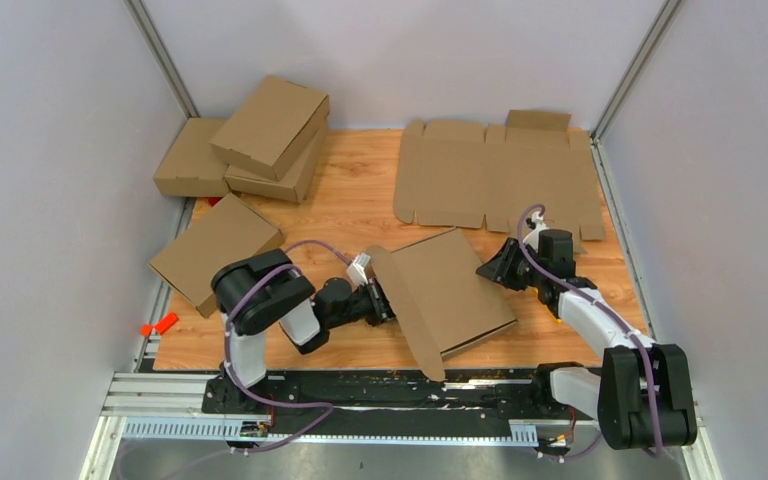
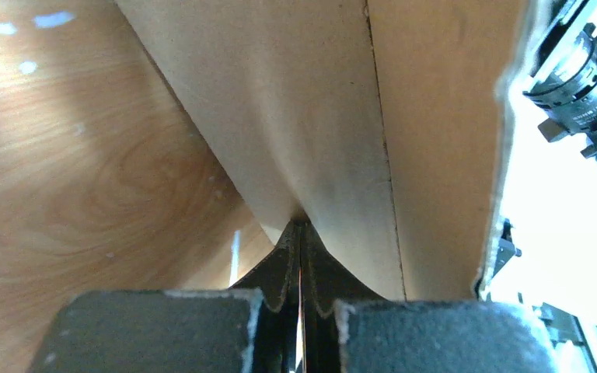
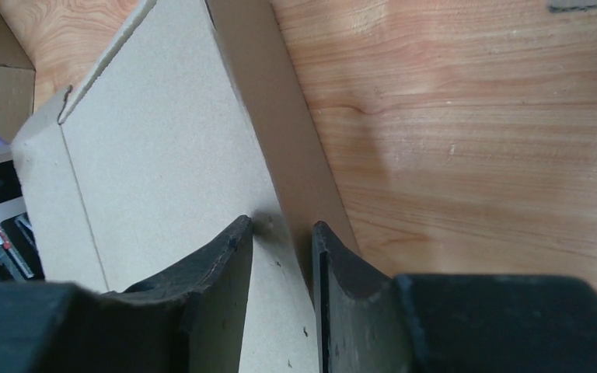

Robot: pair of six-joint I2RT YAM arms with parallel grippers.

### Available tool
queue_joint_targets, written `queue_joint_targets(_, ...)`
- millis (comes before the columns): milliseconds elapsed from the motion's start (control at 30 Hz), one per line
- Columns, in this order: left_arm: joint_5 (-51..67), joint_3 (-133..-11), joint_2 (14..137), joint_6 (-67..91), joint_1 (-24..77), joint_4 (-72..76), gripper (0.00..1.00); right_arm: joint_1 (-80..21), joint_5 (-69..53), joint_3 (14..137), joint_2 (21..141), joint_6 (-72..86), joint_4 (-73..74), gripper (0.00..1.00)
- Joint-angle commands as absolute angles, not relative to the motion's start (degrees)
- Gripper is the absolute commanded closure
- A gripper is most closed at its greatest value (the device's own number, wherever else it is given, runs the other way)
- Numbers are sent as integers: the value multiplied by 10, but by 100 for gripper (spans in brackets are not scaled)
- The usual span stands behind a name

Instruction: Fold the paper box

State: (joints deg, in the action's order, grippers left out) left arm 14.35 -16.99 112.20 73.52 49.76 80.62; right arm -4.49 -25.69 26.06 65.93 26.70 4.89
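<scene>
A: Box position?
B: paper box lay on the table between both arms; left gripper was shut against its left side, fingers pressed together.
A: Right side?
B: right gripper straddled the box's right edge, narrow gap; couldn't tell if clamped.

The plain brown shallow corrugated-cardboard box is matt, fibrous paper with rough cut edges. The light wooden tabletop shows a smooth, faintly glossy grain. The silver metal rail looks dull.

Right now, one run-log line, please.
paper box: centred, skewed | left gripper: shut against box's left side | right gripper: open at box's right edge
</scene>
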Motion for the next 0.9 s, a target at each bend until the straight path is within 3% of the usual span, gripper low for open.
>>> queue_joint_targets(0,162,-230,988,697,497,735,100,-55,-366,263,658,271,80,72)
queue_joint_targets(300,180,-279,885,649,499,574,100,-43,-427,262,722,268,31,70)
queue_joint_targets(600,153,-215,802,598,492,459,100,-39,-355,270,672,243,77,68)
queue_joint_targets(700,148,-176,771,589,489,439,100,-49,-340,274,654,231,96,56)
queue_joint_targets(867,127,-134,711,563,480,371,99,-105,-284,302,637,206,145,20)
